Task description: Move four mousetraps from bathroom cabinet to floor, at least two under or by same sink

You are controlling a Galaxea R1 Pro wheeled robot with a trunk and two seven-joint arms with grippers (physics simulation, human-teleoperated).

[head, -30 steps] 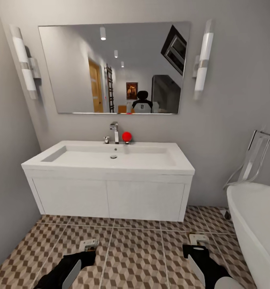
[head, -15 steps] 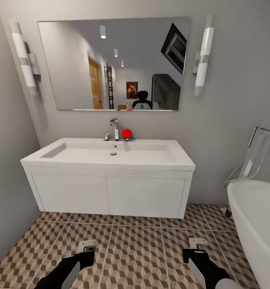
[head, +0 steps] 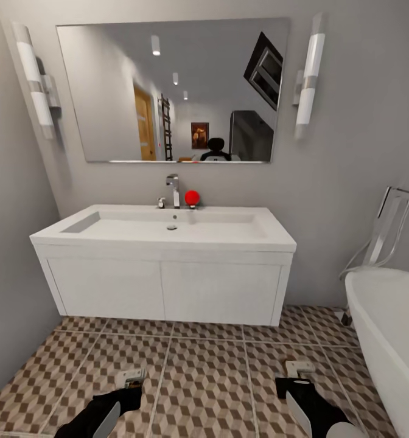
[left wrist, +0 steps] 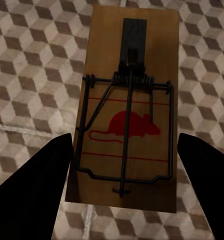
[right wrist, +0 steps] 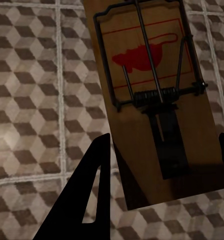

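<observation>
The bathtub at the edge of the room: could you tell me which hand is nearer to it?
Right. The right hand hangs over the tiles just beside the bathtub; the left hand is across the floor, below the sink cabinet's left door.

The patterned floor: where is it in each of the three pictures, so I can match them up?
Head view: the bathroom floor spans the bottom, before the sink unit.
Left wrist view: it lies behind the left mousetrap in the left tool.
Right wrist view: it lies behind the right mousetrap in the right tool.
Shared landmark: the pale grout lines.
</observation>
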